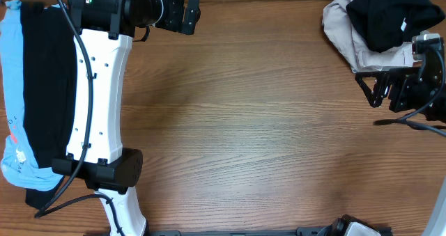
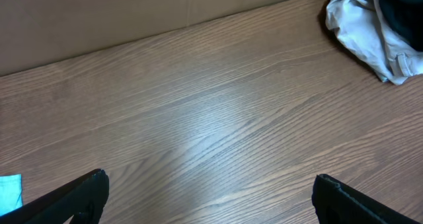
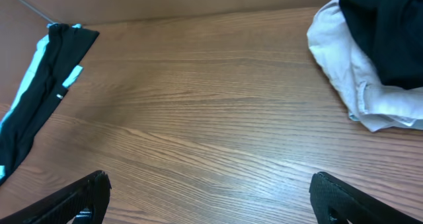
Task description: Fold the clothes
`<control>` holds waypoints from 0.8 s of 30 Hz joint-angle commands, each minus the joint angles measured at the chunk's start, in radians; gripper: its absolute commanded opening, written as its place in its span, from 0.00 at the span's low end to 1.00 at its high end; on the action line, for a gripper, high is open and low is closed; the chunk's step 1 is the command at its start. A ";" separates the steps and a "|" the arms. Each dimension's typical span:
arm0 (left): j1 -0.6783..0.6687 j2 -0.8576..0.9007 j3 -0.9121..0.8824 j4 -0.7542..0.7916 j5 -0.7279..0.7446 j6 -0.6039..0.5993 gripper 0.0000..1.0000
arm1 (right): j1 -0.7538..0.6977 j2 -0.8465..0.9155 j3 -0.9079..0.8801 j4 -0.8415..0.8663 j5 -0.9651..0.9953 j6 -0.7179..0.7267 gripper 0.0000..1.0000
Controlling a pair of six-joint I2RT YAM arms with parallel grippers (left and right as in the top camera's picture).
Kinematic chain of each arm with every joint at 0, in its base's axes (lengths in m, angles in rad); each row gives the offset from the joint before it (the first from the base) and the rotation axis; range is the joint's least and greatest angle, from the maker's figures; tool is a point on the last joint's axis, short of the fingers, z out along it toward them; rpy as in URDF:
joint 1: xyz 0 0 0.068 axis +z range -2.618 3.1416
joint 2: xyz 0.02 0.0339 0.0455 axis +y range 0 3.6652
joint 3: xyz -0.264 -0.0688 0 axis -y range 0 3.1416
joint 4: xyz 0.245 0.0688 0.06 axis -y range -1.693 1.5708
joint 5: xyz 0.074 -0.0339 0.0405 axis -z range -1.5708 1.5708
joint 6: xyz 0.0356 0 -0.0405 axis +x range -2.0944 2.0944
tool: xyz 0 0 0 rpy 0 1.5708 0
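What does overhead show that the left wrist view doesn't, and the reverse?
Only overhead: a black garment lying on the blue garment at left, and the open right gripper. Only left wrist: nothing. Both: the brown wall behind the table, the beige garment with a second black garment on it, a corner of the blue one, the open left gripper.
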 commanded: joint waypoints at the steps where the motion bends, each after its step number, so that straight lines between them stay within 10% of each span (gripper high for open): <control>1: -0.002 0.010 -0.004 0.002 -0.002 0.019 1.00 | 0.006 0.020 0.001 0.007 -0.043 -0.010 1.00; 24: -0.002 0.010 -0.005 0.002 -0.002 0.019 1.00 | 0.006 0.038 0.001 0.064 -0.073 -0.011 1.00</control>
